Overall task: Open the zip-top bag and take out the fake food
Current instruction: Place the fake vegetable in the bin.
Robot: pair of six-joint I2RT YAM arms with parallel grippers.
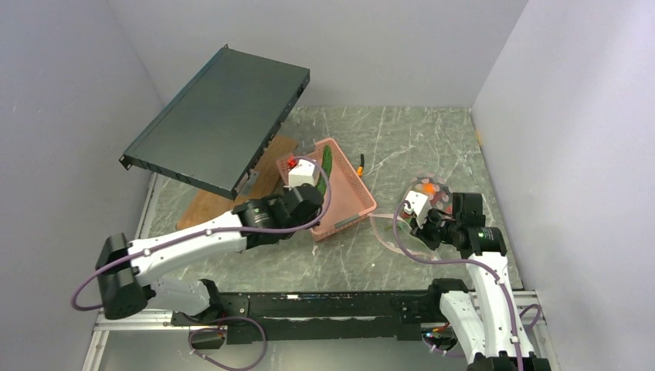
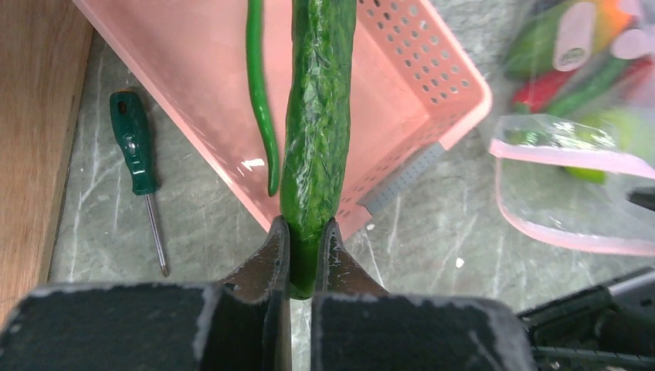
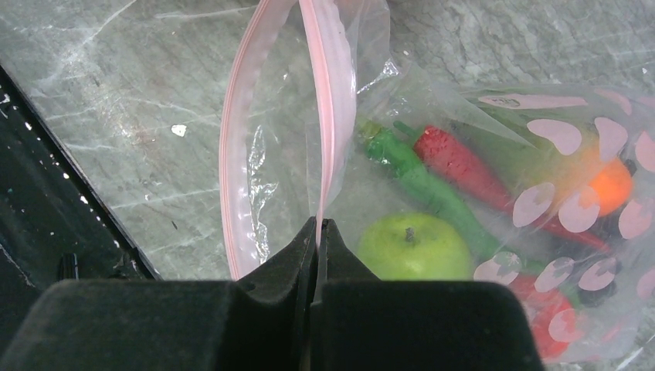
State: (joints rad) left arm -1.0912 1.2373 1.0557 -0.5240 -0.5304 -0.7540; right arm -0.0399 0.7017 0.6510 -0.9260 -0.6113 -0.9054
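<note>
My left gripper is shut on the near end of a long bumpy green pod, holding it over the pink basket. A thin green pod lies in the basket. My right gripper is shut on the pink zip strip of the clear zip-top bag, whose mouth gapes open. Inside the bag are a lime-green apple, a green pod, a red piece and an orange piece. In the top view the bag lies right of the basket.
A green-handled screwdriver lies on the table left of the basket. A wooden board and a tilted dark rack unit stand at the back left. Walls close the table on the left, back and right.
</note>
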